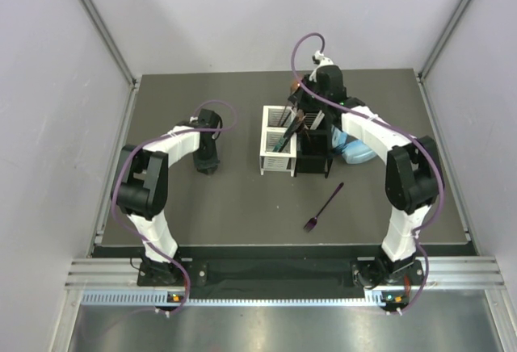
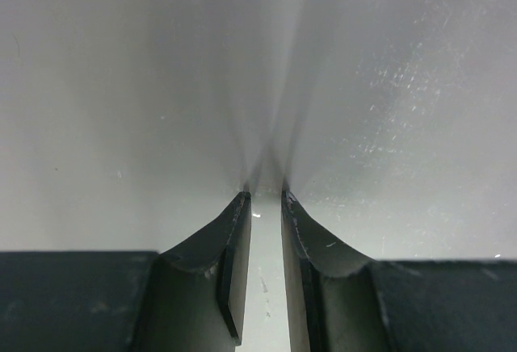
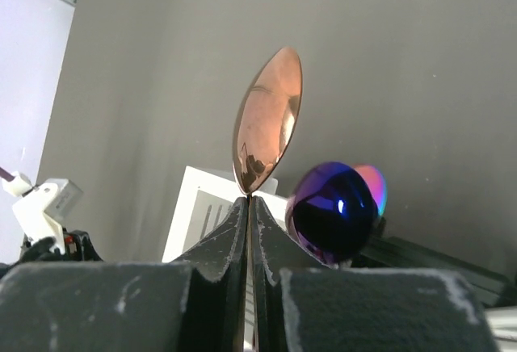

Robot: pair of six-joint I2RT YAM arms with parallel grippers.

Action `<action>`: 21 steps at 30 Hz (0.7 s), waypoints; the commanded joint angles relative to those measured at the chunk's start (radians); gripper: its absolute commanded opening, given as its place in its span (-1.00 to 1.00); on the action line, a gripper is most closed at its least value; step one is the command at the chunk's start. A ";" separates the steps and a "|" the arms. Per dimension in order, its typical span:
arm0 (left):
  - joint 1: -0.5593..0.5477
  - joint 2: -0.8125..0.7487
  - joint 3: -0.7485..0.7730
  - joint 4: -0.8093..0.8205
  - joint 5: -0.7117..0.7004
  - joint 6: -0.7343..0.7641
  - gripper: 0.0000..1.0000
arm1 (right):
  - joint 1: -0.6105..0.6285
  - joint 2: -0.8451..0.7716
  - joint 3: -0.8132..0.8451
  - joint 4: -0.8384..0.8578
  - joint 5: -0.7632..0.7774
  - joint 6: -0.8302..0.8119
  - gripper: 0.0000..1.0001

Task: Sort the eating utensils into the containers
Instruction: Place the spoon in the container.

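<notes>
My right gripper (image 1: 307,100) hovers over the two containers, shut (image 3: 249,200) on the neck of a copper-coloured spoon (image 3: 270,122) whose bowl stands upright above the fingertips. Beside it rises the bowl of an iridescent purple-blue spoon (image 3: 333,211). The white caddy (image 1: 277,152) holds several utensils, and the black caddy (image 1: 313,157) stands against its right side. A purple fork (image 1: 324,207) lies loose on the mat in front of the caddies. My left gripper (image 1: 208,165) points down at the mat left of the white caddy, its jaws (image 2: 265,194) a narrow gap apart with nothing between them.
Light-blue headphones (image 1: 352,149) lie right of the black caddy, under my right forearm. The dark mat (image 1: 242,207) ends at pale walls on both sides and the back. A white caddy wall (image 3: 198,207) shows behind the right fingers.
</notes>
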 commanded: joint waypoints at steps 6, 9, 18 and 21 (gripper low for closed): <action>0.005 0.027 0.027 -0.004 -0.009 0.003 -0.46 | -0.005 -0.097 -0.045 -0.025 -0.004 -0.054 -1.00; 0.005 0.027 0.024 -0.002 -0.008 0.004 -0.46 | -0.005 -0.108 -0.046 -0.028 -0.011 -0.055 -0.91; 0.005 0.032 0.019 0.007 0.004 0.000 -0.47 | -0.006 -0.154 -0.051 -0.043 -0.001 -0.068 -0.24; 0.005 0.032 0.019 0.007 0.009 0.000 -0.47 | -0.006 -0.171 -0.045 -0.056 0.008 -0.071 -0.23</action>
